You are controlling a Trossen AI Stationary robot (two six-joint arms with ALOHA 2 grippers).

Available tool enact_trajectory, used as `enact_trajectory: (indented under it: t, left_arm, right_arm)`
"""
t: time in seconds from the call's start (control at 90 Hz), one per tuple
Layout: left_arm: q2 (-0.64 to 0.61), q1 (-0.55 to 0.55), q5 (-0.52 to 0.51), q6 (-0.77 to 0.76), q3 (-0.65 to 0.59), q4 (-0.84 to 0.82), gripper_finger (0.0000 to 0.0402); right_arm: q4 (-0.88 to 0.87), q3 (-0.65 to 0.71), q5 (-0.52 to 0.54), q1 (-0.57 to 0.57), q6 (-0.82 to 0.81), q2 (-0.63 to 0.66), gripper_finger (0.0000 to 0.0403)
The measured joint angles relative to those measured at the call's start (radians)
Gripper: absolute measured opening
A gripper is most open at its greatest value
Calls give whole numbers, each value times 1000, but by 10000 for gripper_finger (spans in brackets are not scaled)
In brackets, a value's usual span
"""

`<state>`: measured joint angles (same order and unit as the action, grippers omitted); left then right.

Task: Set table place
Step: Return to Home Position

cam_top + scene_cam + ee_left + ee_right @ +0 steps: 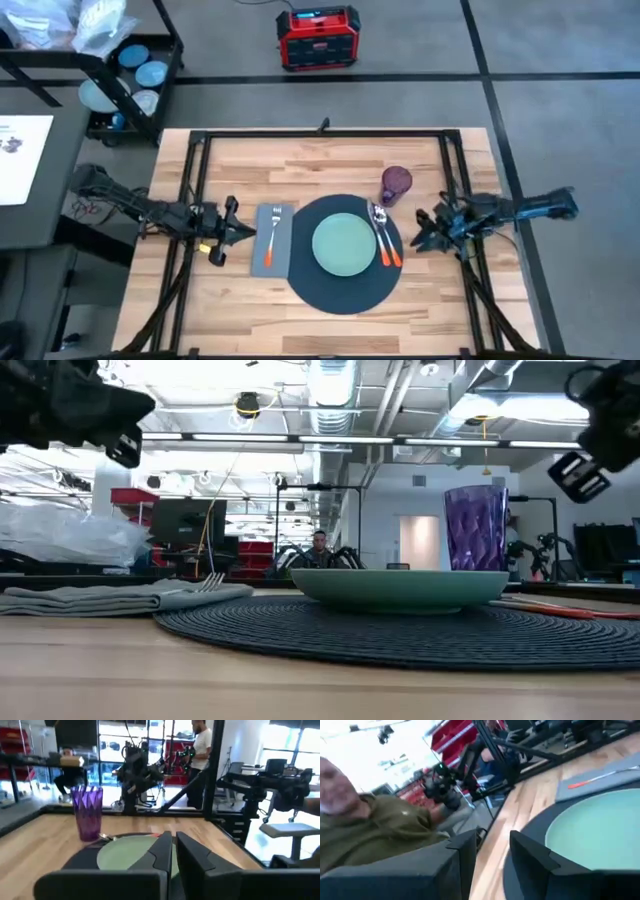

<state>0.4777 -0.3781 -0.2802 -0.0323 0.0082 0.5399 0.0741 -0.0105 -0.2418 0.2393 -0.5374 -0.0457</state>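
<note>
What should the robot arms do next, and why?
Probably pull both arms back to rest. The plate, fork, spoon and purple cup already sit at the mat, and the left gripper and right gripper hover beside it holding nothing.

Pale green plate (344, 245) on a dark, ribbed round mat (340, 296); light, striped butcher-block table (300, 160) with black frame; plain grey napkin (285, 250); orange-handled fork (272, 236), knife and spoon (384, 250); faceted, translucent purple cup (476, 528)
</note>
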Motion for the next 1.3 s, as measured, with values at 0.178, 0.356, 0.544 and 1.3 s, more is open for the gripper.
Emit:
enact_trajectory:
  t: [0.178, 0.356, 0.544, 1.3]
  left_arm:
    - [106, -1, -3, 73, 0, 116, 8]
    - [166, 0, -4, 77, -1, 184, 8]
    - [170, 1, -4, 77, -1, 187, 8]
    - [170, 1, -5, 70, -2, 184, 8]
  right_arm:
    - [-55, 3, 267, 179, 40, 0, 107]
    - [-41, 3, 344, 257, 86, 0, 107]
    - [-35, 4, 392, 261, 144, 0, 107]
    - [-35, 5, 400, 223, 146, 0, 107]
